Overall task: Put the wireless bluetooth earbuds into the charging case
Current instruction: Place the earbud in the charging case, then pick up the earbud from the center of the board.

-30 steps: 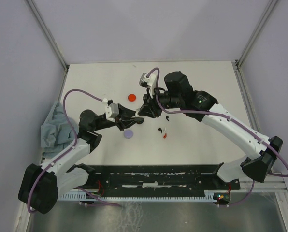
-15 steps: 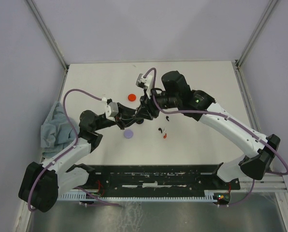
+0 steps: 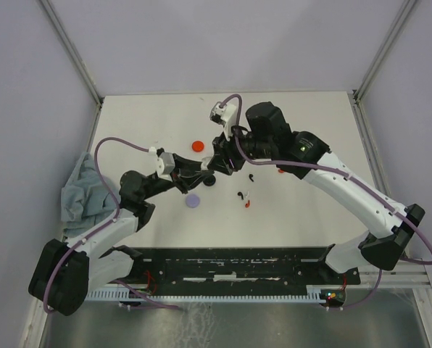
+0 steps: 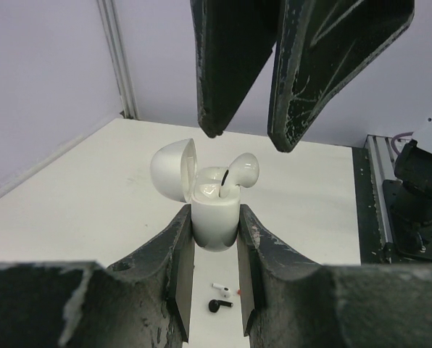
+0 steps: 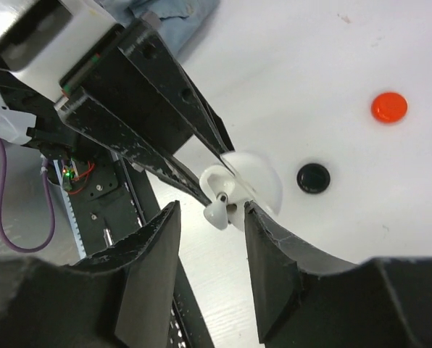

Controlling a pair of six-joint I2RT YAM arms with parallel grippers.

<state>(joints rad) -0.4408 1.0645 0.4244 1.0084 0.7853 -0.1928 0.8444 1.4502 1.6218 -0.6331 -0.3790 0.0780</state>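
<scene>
Above white table (image 3: 310,116), left gripper (image 4: 214,219) clamps the open charging case (image 4: 216,230), white earbud (image 4: 239,168) protruding; right gripper (image 5: 210,212) fingers spread, holding nothing.

I can read no text, label, brand or number in any of my views. The white charging case (image 4: 216,225) clamped in my left tool (image 4: 214,214) shows only plain shell. The red disc (image 5: 388,106) and black disc (image 5: 313,177) on the surface (image 5: 332,65) beyond my right tool (image 5: 210,239) look blank.

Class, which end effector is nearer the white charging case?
Left. The left end effector grips the case at its base; the right end effector hangs open just above the protruding earbud.
</scene>
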